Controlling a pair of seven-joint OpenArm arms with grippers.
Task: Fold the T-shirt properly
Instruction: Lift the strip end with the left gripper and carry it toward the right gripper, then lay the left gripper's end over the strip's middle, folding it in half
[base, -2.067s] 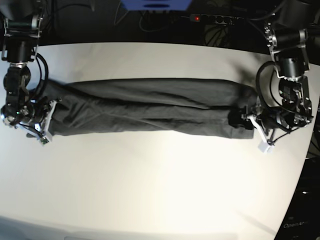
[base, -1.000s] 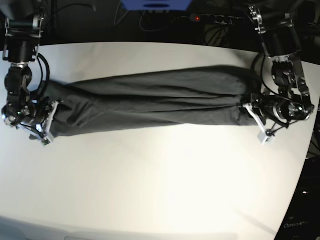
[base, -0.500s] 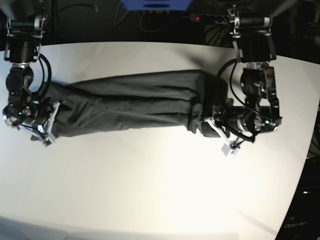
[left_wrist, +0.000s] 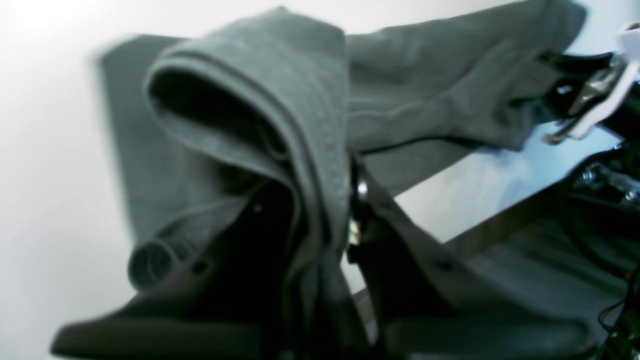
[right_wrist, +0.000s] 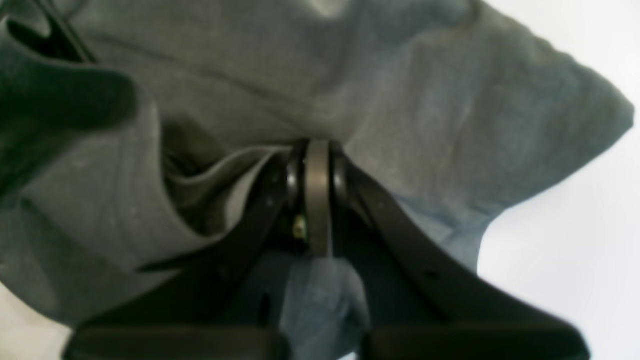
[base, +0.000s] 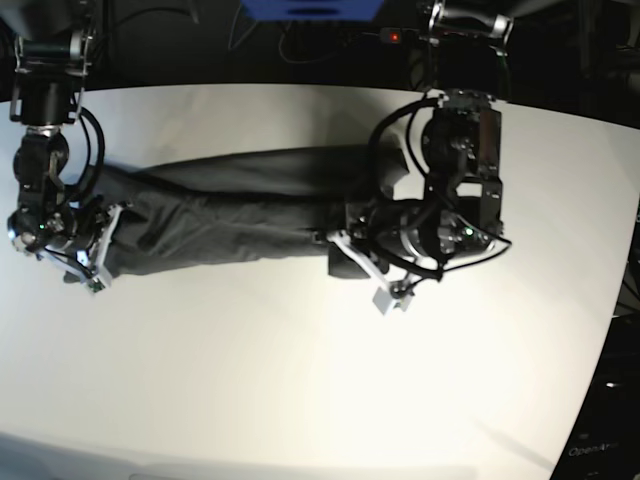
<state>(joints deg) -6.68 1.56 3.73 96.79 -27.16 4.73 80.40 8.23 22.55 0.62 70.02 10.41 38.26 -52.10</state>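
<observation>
At the left edge of the base view, the right gripper (base: 88, 258) is closed on one end of the T-shirt (base: 220, 220) and holds it close to the white table (base: 300, 380). From there the dark cloth runs as a long narrow band toward the right, so its long axis lies across the frame from left to right. Near the middle of the frame, the left gripper (base: 352, 258) is clamped on the other end, with cloth bunched between its jaws in the left wrist view. I judge that the fold depends on this: the free end must travel leftward along the band, and the left arm carries it.
</observation>
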